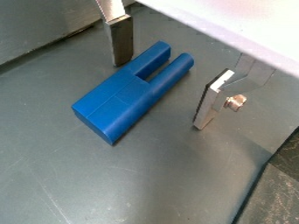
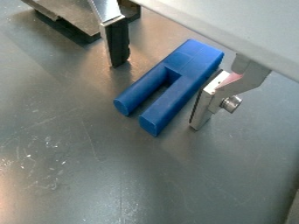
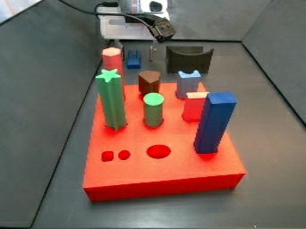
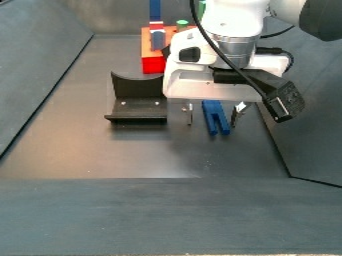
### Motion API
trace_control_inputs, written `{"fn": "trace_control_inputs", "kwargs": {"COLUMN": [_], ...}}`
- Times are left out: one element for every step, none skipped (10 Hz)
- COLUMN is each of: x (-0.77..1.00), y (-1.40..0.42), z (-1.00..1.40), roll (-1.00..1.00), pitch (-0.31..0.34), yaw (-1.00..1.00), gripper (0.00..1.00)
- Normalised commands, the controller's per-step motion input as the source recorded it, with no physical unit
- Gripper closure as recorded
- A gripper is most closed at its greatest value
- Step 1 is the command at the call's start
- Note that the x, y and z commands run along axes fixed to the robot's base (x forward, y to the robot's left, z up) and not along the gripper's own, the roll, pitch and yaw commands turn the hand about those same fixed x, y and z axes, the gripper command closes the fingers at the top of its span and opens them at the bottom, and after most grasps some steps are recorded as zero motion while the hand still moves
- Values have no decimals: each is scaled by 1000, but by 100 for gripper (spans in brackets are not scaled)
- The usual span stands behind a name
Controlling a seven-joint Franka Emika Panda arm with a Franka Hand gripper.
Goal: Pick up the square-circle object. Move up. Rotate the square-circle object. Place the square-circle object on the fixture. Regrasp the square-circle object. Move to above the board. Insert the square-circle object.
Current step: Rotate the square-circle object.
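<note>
Straddling the square-circle object [image 1: 128,94], which lies flat on the floor beside the fixture [image 4: 136,100], the gripper [image 2: 158,80] hangs wide open with both fingers clear of the block, so the pick-up seems in hand and closing squarely comes next.

The pincer [image 4: 214,118] hangs low at centre frame, pointing straight down, its fingers [image 1: 121,42] spread wide apart.

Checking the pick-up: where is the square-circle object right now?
In both wrist views the square-circle object lies flat on the grey floor between the open gripper's fingers, untouched; in a side view it sits beside the fixture.
</note>
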Motion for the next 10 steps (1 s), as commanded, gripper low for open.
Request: {"fn": "trace_control_inputs", "kwargs": {"x": [21, 21, 21, 21, 22, 22, 21, 21, 21, 21], "y": [31, 31, 30, 30, 29, 29, 30, 30, 30, 30], "z": [-137, -136, -136, -136, -135, -135, -135, -135, -134, -134], "roll": [-208, -207, -207, -206, -205, -205, -205, -204, -204, -204], "pitch": [-198, -198, -197, -197, -197, -197, -197, -197, -197, -197], "yaw": [-16, -16, -17, -17, -17, -17, -17, -16, -16, -16], "gripper": [0, 0, 0, 0, 0, 0, 0, 0, 0, 0]}}
